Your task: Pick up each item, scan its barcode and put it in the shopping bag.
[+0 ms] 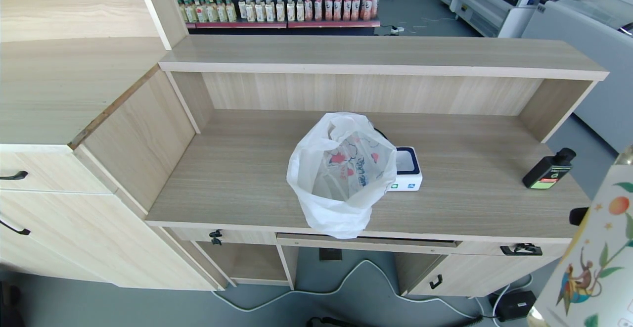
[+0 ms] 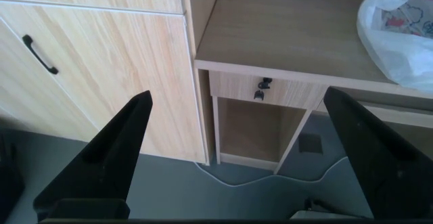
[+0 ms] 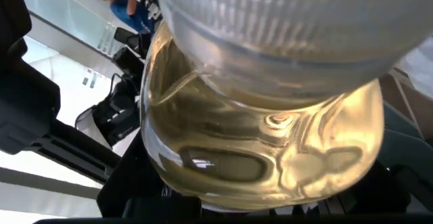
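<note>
Left gripper (image 2: 238, 95) gapes below counter (image 2: 270, 28) edge; right gripper (image 3: 223, 156) clasps bottle (image 1: 593, 248).

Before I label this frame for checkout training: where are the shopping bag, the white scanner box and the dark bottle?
shopping bag (image 1: 336, 213), head view, lower front wall.
white scanner box (image 1: 406, 182), head view, white front face.
dark bottle (image 1: 544, 174), head view, mid body.

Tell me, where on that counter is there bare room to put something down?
Wide bare wood lies between the counter's left wall and the shopping bag, and again between the white scanner box and the black bottle. The middle is crowded: bag and box sit close together.
</note>
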`<state>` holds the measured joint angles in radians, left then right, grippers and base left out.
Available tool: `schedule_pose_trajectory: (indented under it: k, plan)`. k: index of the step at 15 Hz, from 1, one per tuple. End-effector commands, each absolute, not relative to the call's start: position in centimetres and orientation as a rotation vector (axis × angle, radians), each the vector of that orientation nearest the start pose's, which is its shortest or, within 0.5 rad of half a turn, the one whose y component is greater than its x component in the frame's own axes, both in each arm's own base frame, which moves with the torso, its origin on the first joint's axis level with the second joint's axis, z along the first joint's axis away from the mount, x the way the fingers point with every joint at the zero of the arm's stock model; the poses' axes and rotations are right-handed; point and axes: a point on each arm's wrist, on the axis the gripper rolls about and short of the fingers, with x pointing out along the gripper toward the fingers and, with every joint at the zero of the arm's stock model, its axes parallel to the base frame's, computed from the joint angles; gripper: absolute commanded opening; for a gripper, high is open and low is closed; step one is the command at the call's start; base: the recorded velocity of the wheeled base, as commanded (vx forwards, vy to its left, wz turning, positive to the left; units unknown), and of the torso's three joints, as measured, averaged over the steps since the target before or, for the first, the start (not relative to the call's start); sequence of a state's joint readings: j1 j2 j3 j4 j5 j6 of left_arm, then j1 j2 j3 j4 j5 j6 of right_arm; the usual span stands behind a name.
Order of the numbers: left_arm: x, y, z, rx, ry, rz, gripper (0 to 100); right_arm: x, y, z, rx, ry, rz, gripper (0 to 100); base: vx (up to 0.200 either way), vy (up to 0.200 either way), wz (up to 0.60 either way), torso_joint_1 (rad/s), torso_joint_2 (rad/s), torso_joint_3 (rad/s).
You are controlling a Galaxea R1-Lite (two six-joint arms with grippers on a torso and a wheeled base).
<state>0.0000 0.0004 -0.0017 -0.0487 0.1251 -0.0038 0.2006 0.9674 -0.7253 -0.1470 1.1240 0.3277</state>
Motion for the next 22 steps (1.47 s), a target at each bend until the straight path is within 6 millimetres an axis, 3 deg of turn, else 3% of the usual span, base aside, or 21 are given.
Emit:
schedule_pose_trajectory:
  k: [1, 4, 5, 8, 12, 17, 19, 22]
  plan:
    - [-2.3, 0.3, 8.1, -0.008, -0.051, 0.126, 100, 10.1, 4.0, 26.9, 0.304, 0.278, 1.211, 0, 0.000, 0.000, 0.00, 0.000, 0.00, 0.000]
    - [-2.3, 0.3, 8.1, -0.008, -0.051, 0.126, 100, 11.9, 3.3, 26.0, 0.195, 0.213, 0.849, 0, 0.000, 0.000, 0.00, 0.000, 0.00, 0.000]
    - [-2.3, 0.3, 8.1, -0.008, -0.051, 0.126, 100, 12.9, 2.7, 26.0, 0.134, 0.183, 0.556, 0, 0.000, 0.000, 0.00, 0.000, 0.00, 0.000]
    - [-2.3, 0.3, 8.1, -0.008, -0.051, 0.126, 100, 15.4, 1.7, 24.7, -0.085, 0.203, -0.008, 0, 0.000, 0.000, 0.00, 0.000, 0.00, 0.000]
    - [-2.3, 0.3, 8.1, -0.008, -0.051, 0.126, 100, 17.5, 1.1, 24.1, -0.294, 0.175, -0.388, 0, 0.000, 0.000, 0.00, 0.000, 0.00, 0.000]
    - [-2.3, 0.3, 8.1, -0.008, -0.051, 0.126, 100, 18.2, 0.4, 23.9, -0.532, 0.191, -0.444, 0, 0.000, 0.000, 0.00, 0.000, 0.00, 0.000]
    - [-2.3, 0.3, 8.1, -0.008, -0.051, 0.126, 100, 18.6, 0.0, 24.0, -0.538, 0.180, -0.416, 0, 0.000, 0.000, 0.00, 0.000, 0.00, 0.000]
    - [-2.3, 0.3, 8.1, -0.008, -0.051, 0.126, 100, 21.1, -1.9, 24.3, -0.654, 0.106, -0.416, 0, 0.000, 0.000, 0.60, 0.001, 0.00, 0.002]
